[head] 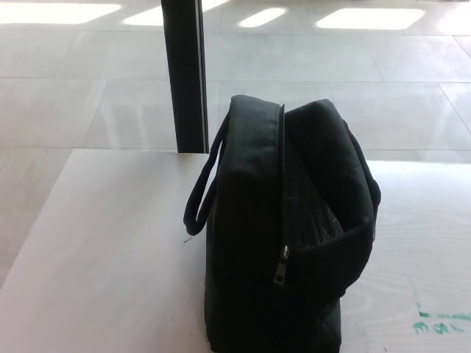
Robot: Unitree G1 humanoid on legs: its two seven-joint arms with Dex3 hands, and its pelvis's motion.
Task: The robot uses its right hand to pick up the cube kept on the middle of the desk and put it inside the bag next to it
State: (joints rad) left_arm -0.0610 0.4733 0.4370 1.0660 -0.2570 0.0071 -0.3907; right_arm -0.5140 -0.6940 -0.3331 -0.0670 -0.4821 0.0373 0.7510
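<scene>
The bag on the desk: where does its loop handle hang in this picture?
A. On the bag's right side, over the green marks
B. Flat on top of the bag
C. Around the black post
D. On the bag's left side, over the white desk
D: the handle curves out from the left side of the bag and hangs above the desk, clear of the post.
</scene>
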